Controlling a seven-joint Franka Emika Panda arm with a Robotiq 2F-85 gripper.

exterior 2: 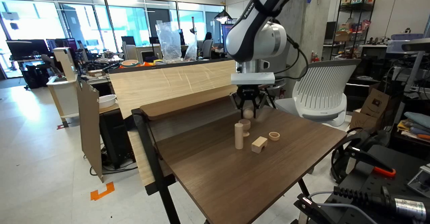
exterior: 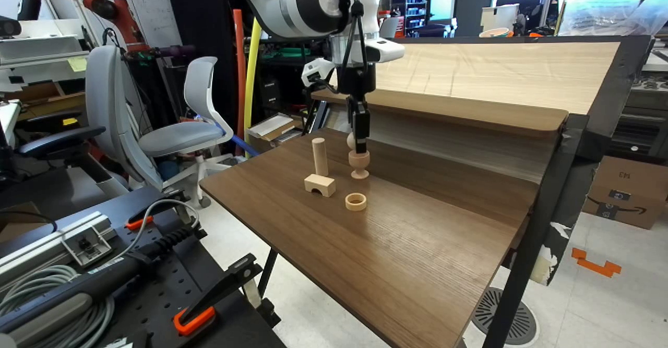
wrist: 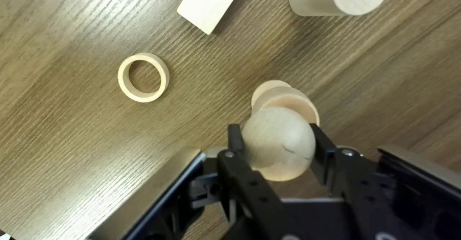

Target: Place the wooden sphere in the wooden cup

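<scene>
The wooden sphere (wrist: 279, 146) is a light-tan ball between my two black fingers, off the table. It also shows in both exterior views (exterior: 350, 140) (exterior 2: 248, 113), partly behind a finger in one of them. My gripper (wrist: 275, 134) is shut on it; the gripper (exterior: 360, 147) (exterior 2: 248, 115) points straight down. The wooden cup (exterior: 359, 161) stands upright on a small round foot, hollow top up, just below the sphere (exterior 2: 245, 126). In the wrist view the sphere covers part of the cup's opening (wrist: 297, 103). I cannot tell whether sphere and rim touch.
A tall wooden peg (exterior: 320, 157) stands beside the cup. An arched wooden block (exterior: 320, 184) and a flat wooden ring (exterior: 356, 202) lie nearby on the brown table (exterior: 417, 243). A raised shelf (exterior: 469, 110) runs along the table's back.
</scene>
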